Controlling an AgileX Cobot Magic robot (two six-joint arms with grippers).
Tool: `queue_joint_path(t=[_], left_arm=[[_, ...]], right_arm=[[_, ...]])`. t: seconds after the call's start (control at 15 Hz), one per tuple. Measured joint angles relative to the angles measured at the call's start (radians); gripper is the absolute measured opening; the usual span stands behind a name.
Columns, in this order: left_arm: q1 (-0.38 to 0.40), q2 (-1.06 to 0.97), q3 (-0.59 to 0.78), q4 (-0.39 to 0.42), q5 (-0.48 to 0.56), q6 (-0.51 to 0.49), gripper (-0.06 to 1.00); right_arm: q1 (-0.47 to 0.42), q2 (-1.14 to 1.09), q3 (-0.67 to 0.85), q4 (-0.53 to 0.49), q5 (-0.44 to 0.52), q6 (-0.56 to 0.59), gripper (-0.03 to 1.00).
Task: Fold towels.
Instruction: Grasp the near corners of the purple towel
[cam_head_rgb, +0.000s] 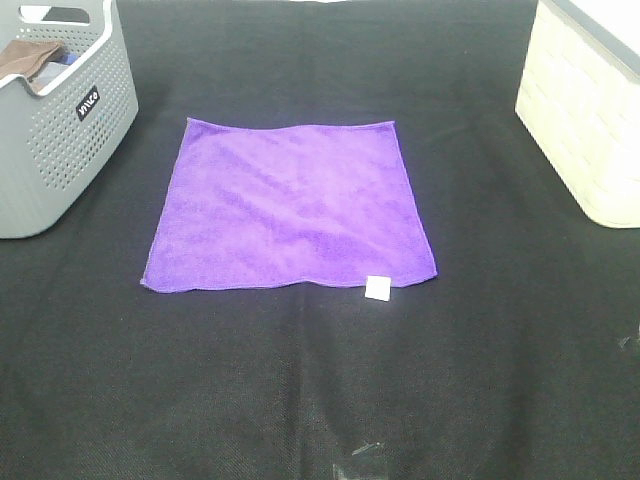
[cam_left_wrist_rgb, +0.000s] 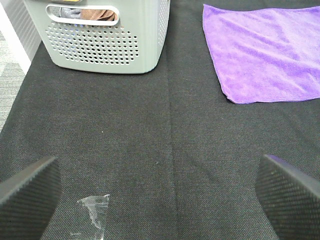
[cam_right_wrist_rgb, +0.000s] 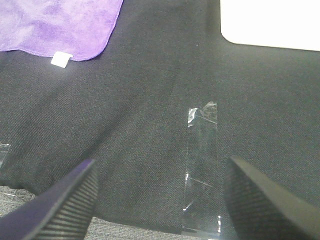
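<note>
A square bright purple towel (cam_head_rgb: 290, 205) lies flat and unfolded on the black table cover, its small white tag (cam_head_rgb: 378, 288) at the near edge. The towel also shows in the left wrist view (cam_left_wrist_rgb: 265, 50) and the right wrist view (cam_right_wrist_rgb: 55, 25), with the tag (cam_right_wrist_rgb: 61, 59) only in the right one. Neither arm shows in the high view. My left gripper (cam_left_wrist_rgb: 160, 192) is open and empty, hovering over bare cover near the front left, well short of the towel. My right gripper (cam_right_wrist_rgb: 160, 200) is open and empty near the front right edge.
A grey perforated basket (cam_head_rgb: 60, 120) with brown cloth inside stands at the back left, also seen in the left wrist view (cam_left_wrist_rgb: 100, 40). A cream basket (cam_head_rgb: 585, 110) stands at the back right. Clear tape strips (cam_right_wrist_rgb: 202, 165) (cam_left_wrist_rgb: 95, 210) lie on the cover.
</note>
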Motion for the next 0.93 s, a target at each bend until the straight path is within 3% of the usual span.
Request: queue_joint_path(t=[0.93], left_arm=[[0.0, 0.0, 0.0, 0.004, 0.0, 0.0, 0.99]], right_arm=[[0.0, 0.0, 0.0, 0.0, 0.0, 0.0, 0.7]])
